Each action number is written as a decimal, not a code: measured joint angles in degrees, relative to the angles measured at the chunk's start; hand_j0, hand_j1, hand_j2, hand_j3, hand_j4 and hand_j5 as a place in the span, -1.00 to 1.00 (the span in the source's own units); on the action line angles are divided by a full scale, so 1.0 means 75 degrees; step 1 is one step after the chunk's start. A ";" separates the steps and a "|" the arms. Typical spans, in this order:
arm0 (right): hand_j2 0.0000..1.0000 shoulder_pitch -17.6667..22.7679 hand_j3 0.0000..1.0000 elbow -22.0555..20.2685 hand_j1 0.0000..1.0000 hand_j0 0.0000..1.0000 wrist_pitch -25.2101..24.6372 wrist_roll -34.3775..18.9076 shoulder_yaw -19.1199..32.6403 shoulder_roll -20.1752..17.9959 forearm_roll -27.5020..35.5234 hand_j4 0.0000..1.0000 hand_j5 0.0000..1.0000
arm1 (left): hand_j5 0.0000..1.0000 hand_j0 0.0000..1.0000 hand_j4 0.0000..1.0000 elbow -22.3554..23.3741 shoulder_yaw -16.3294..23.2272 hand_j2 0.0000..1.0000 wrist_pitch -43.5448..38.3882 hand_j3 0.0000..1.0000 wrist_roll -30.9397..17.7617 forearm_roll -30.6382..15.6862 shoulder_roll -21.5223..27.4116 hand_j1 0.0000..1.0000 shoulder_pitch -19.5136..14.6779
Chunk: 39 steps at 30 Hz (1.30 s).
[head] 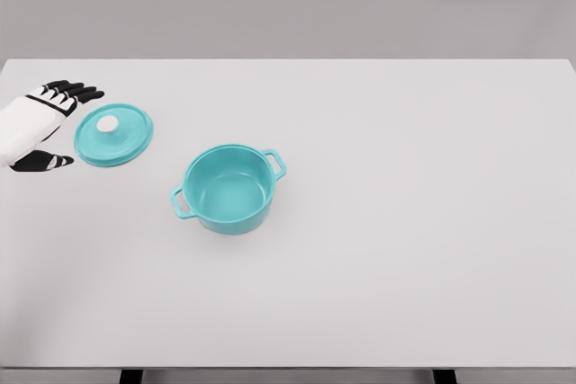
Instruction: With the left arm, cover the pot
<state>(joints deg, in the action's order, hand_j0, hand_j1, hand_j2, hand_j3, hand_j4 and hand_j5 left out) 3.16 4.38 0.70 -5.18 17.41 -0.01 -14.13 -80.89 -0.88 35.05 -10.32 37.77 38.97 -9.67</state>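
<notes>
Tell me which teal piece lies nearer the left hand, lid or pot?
The lid. It lies flat just right of the left hand, whose fingers are spread beside it without touching. The pot stands open farther right, toward the table's middle.

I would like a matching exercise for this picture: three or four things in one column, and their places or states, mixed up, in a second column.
Things:
1. lid
2. pot
3. left hand
4. knob

States or places:
a. open and uncovered, near the middle of the table
b. white, on top of the lid
c. lying flat on the table, left of the pot
d. at the left edge, fingers spread, holding nothing

Pairs: 1-c, 2-a, 3-d, 4-b
</notes>
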 measured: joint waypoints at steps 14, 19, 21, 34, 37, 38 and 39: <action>1.00 0.0000 1.00 -0.0001 1.00 1.00 0.0000 0.0000 0.0000 0.0000 0.0001 1.00 1.00 | 0.93 0.93 0.93 0.0491 0.0288 0.93 0.0009 0.93 -0.0276 0.0385 0.0132 0.93 -0.1338; 1.00 0.0000 1.00 -0.0001 1.00 1.00 0.0000 0.0000 0.0000 0.0000 0.0003 1.00 1.00 | 0.56 0.56 0.56 0.1411 0.1230 0.56 -0.0003 0.56 -0.0581 0.0470 0.0189 0.56 -0.2589; 1.00 0.0000 1.00 -0.0002 1.00 1.00 0.0000 0.0000 0.0000 0.0000 0.0003 1.00 1.00 | 0.56 0.56 0.56 0.1828 0.1612 0.56 -0.0001 0.56 -0.0617 0.0485 0.0167 0.56 -0.2882; 1.00 0.0000 1.00 -0.0003 1.00 1.00 0.0000 0.0000 0.0000 0.0000 0.0002 1.00 1.00 | 0.59 0.59 0.59 0.3955 0.3128 0.59 0.0004 0.59 -0.0651 0.0039 -0.0309 0.59 -0.3727; 1.00 0.0000 1.00 -0.0001 1.00 1.00 0.0000 0.0000 0.0000 0.0000 0.0003 1.00 1.00 | 0.59 0.59 0.59 0.4251 0.3154 0.59 0.0005 0.59 -0.0647 0.0006 -0.0418 0.59 -0.3750; 1.00 0.0000 1.00 -0.0001 1.00 1.00 0.0000 0.0000 0.0000 0.0000 0.0002 1.00 1.00 | 0.58 0.58 0.58 0.4309 0.3157 0.58 0.0005 0.58 -0.0648 -0.0018 -0.0448 0.58 -0.3750; 1.00 0.0000 1.00 -0.0001 1.00 1.00 0.0000 0.0000 0.0000 0.0000 0.0001 1.00 1.00 | 0.58 0.58 0.58 0.4355 0.3160 0.58 0.0005 0.58 -0.0647 -0.0041 -0.0471 0.58 -0.3750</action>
<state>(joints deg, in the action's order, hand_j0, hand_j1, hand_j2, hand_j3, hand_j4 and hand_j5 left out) 3.16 4.37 0.70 -5.18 17.41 -0.01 -14.12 -48.22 22.81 35.09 -15.17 37.47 35.44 -37.79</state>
